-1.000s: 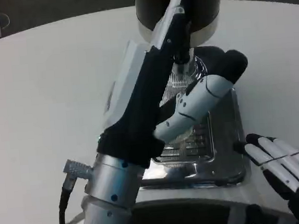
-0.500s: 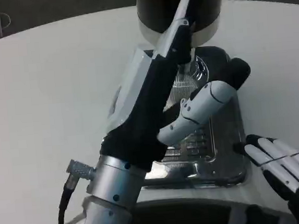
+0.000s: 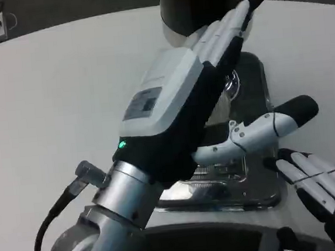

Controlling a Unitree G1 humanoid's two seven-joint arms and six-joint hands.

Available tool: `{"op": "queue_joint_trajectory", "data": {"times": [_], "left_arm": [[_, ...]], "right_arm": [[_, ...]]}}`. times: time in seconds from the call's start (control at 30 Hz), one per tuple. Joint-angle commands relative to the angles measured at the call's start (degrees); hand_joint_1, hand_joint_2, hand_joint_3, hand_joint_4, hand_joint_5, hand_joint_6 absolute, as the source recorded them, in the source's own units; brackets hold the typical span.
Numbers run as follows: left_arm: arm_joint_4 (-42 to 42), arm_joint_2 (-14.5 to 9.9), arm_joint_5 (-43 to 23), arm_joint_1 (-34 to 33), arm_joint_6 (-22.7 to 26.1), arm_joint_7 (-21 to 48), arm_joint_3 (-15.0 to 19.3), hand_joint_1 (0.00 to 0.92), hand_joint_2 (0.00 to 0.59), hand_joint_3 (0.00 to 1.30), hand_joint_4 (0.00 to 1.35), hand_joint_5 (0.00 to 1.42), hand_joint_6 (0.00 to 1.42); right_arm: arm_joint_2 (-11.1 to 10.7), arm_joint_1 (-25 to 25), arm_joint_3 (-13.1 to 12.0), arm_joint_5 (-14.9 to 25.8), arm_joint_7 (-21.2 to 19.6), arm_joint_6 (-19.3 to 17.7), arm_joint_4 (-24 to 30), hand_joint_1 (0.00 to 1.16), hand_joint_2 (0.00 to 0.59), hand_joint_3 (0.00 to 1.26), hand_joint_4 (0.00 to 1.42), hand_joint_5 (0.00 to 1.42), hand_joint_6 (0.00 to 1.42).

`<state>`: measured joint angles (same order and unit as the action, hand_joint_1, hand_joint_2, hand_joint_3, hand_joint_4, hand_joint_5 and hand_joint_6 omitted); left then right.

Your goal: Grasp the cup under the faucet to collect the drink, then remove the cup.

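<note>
The left hand [image 3: 205, 81] reaches forward over a shiny metal drip tray [image 3: 260, 182] on the white table [image 3: 54, 100], fingers straight and spread, thumb stuck out, holding nothing. The right hand [image 3: 322, 188] rests at the tray's right edge, fingers apart and empty. The dark dispenser [image 3: 204, 5] stands behind. The cup cannot be made out.

Silver forearm [image 3: 114, 215], black cable [image 3: 49, 221], white-backed left hand [image 3: 177, 101], black-tipped fingers [image 3: 298, 109].

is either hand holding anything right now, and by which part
Nothing is held. The left hand has its fingers stretched out over the drip tray; the right hand rests open beside it.
</note>
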<state>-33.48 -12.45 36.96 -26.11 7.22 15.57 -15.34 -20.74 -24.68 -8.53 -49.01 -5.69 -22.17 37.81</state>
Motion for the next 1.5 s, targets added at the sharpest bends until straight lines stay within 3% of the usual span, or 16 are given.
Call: {"op": "queue_joint_trajectory", "data": {"times": [0.03, 0.33, 0.73, 1.0, 1.5], "left_arm": [[-1.3, -1.0, 2.4, -0.8, 0.6, 3.0, -1.2, 0.000, 0.136, 0.00, 0.00, 0.07, 0.02], [-2.2, -2.5, 5.8, -1.7, 0.5, 6.2, -1.2, 0.000, 0.141, 0.01, 0.00, 0.07, 0.02], [-3.4, -5.4, 7.2, -2.4, -0.6, 9.4, -1.4, 0.000, 0.143, 0.02, 0.00, 0.06, 0.01], [-3.8, -6.1, 7.6, -2.1, -1.2, 9.8, -1.4, 0.000, 0.147, 0.03, 0.00, 0.06, 0.01], [-4.4, -6.0, 7.9, -1.5, -1.2, 10.1, -1.1, 0.000, 0.148, 0.04, 0.00, 0.06, 0.01]], "right_arm": [[0.1, 0.2, 0.1, 0.8, 0.3, -0.3, -0.4, 0.35, 0.554, 0.12, 0.07, 0.11, 0.21], [1.0, 1.1, 0.5, 3.6, 1.9, 1.5, -0.9, 0.35, 0.539, 0.12, 0.07, 0.10, 0.23], [2.7, 3.8, 1.2, 10.6, 6.4, 6.5, -1.4, 0.37, 0.452, 0.07, 0.05, 0.08, 0.22], [3.7, 7.3, 2.4, 14.1, 8.3, 9.9, -2.2, 0.39, 0.399, 0.05, 0.05, 0.07, 0.22], [3.9, 14.4, 4.5, 15.3, 8.0, 13.3, -5.9, 0.46, 0.312, 0.03, 0.05, 0.07, 0.23]]}}
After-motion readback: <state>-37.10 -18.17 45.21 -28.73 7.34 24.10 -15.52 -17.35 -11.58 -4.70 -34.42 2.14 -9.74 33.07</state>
